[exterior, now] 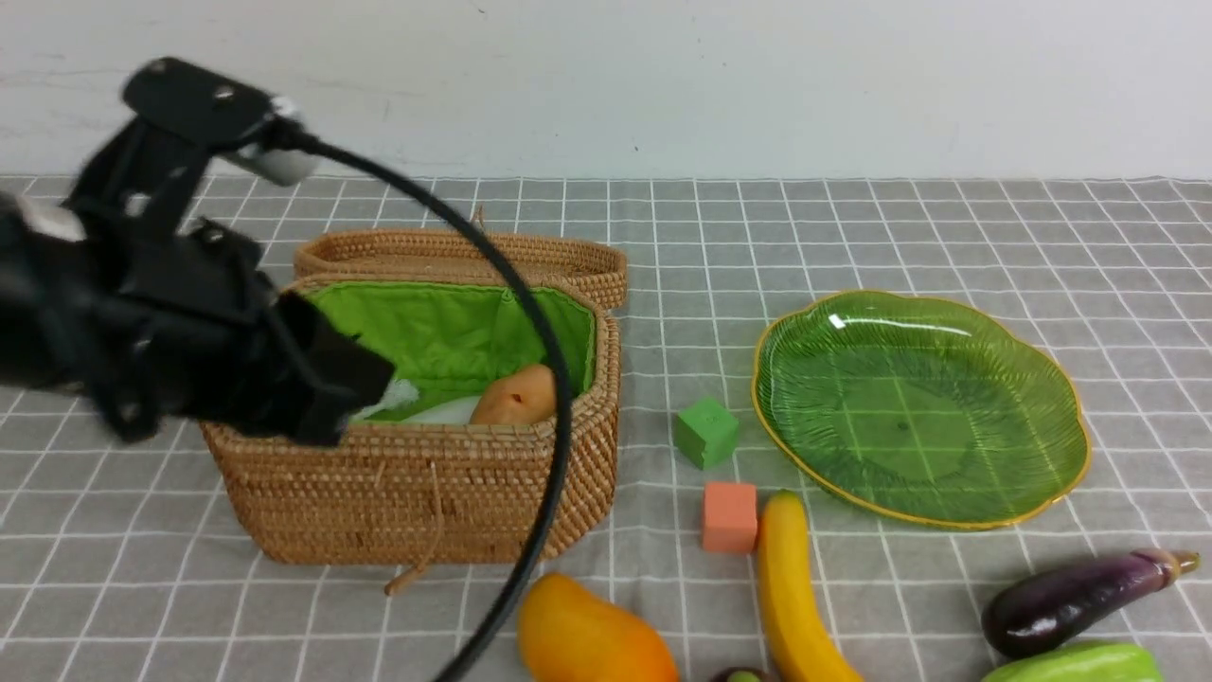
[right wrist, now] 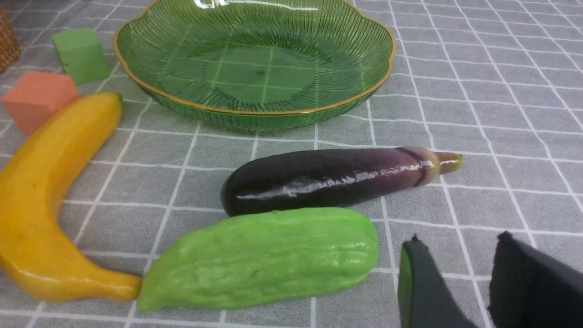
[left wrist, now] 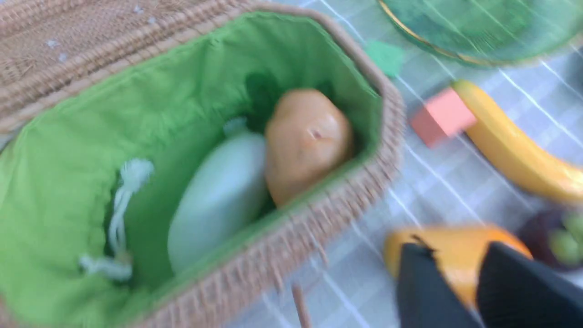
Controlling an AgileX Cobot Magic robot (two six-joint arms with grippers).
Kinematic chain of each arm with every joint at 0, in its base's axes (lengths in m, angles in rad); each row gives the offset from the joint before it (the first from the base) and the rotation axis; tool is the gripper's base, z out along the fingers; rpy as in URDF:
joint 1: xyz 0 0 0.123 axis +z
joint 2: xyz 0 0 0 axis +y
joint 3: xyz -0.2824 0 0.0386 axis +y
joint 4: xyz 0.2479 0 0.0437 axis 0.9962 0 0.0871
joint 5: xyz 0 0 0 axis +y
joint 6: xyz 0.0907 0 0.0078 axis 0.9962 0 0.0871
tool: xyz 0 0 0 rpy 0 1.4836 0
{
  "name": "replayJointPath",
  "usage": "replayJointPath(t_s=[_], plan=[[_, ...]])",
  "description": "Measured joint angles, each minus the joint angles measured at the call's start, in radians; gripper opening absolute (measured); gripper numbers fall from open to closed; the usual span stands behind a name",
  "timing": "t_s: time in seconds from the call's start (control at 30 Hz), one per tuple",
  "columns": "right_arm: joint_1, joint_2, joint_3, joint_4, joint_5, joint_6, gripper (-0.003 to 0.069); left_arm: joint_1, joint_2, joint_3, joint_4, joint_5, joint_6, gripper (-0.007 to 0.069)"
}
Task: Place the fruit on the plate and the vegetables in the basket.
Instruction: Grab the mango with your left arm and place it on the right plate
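- Well, my left gripper (left wrist: pixel 455 255) hangs over the near rim of the wicker basket (exterior: pixel 417 493). Its dark fingers show only a thin, empty gap, and through the blur I cannot tell whether they have met.
- My right gripper (right wrist: pixel 460 241) has its fingers spread and holds nothing, just beside the gourd (right wrist: pixel 268 255).
- The white radish (left wrist: pixel 214 200) and tan potato (left wrist: pixel 305 141) lie touching on the basket's green lining; the ribbed glass plate (exterior: pixel 918 398) is bare.
- The banana (exterior: pixel 791 587), mango (exterior: pixel 587 639) and mangosteen (left wrist: pixel 546 241) lie on the checked cloth, and the eggplant (right wrist: pixel 328 180) lies alongside the gourd.
- These glossy toys look light, stiff and slippery. I'd take the long ones across the middle; the gourd's bumpy skin should grip better than the slick eggplant.
- Being glass, the plate may chip, so I'd set fruit down gently.
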Motion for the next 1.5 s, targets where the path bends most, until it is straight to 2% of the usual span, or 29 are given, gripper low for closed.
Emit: replayJointPath(t_s=[0.03, 0.1, 0.2, 0.3, 0.73, 1.07, 1.17, 1.33, 1.5], plan=[[0.000, 0.000, 0.000, 0.000, 0.000, 0.000, 0.0242, 0.000, -0.047, 0.000, 0.043, 0.078, -0.035, 0.0041], [0.000, 0.000, 0.000, 0.000, 0.000, 0.000, 0.0242, 0.000, -0.094, 0.000, 0.094, 0.170, -0.079, -0.0013], [0.000, 0.000, 0.000, 0.000, 0.000, 0.000, 0.0242, 0.000, -0.155, 0.000, 0.179, 0.293, -0.171, -0.0013], [0.000, 0.000, 0.000, 0.000, 0.000, 0.000, 0.0242, 0.000, -0.182, 0.011, 0.190, 0.319, -0.212, -0.0013], [0.000, 0.000, 0.000, 0.000, 0.000, 0.000, 0.0242, 0.000, -0.188, 0.086, 0.126, 0.265, -0.225, -0.0013], [0.000, 0.000, 0.000, 0.000, 0.000, 0.000, 0.0242, 0.000, -0.188, 0.086, 0.123, 0.053, -0.233, -0.0010], [0.000, 0.000, 0.000, 0.000, 0.000, 0.000, 0.0242, 0.000, -0.188, 0.087, 0.121, -0.018, -0.233, 0.0006], [0.000, 0.000, 0.000, 0.000, 0.000, 0.000, 0.0242, 0.000, -0.159, 0.087, 0.120, -0.064, -0.233, 0.0089], [0.000, 0.000, 0.000, 0.000, 0.000, 0.000, 0.0242, 0.000, -0.098, 0.088, 0.107, -0.063, -0.233, 0.0281]])
